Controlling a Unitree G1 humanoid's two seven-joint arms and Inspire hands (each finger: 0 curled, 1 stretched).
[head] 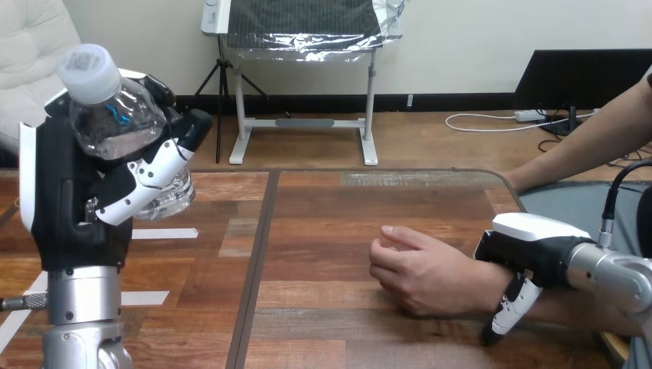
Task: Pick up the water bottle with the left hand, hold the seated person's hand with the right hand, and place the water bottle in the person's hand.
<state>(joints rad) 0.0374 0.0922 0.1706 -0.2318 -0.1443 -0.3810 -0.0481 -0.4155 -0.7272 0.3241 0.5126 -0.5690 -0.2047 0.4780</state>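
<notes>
My left hand (73,192) is raised at the view's left, its fingers and thumb curled round a clear water bottle (123,131) with a white cap, held upright and tilted a little left. The person's hand (419,269) rests on the table at the centre right, loosely curled, on its side. My right hand (527,250) lies over the person's wrist, with its fingers (513,304) curled down around the near side of the wrist. The bottle is well apart from the person's hand, high to its left.
The wooden table (323,223) stretches between the two hands, with a dark seam running front to back. White tape strips (165,233) lie on the table's left part. The person's forearm (592,146) comes in from the lower right.
</notes>
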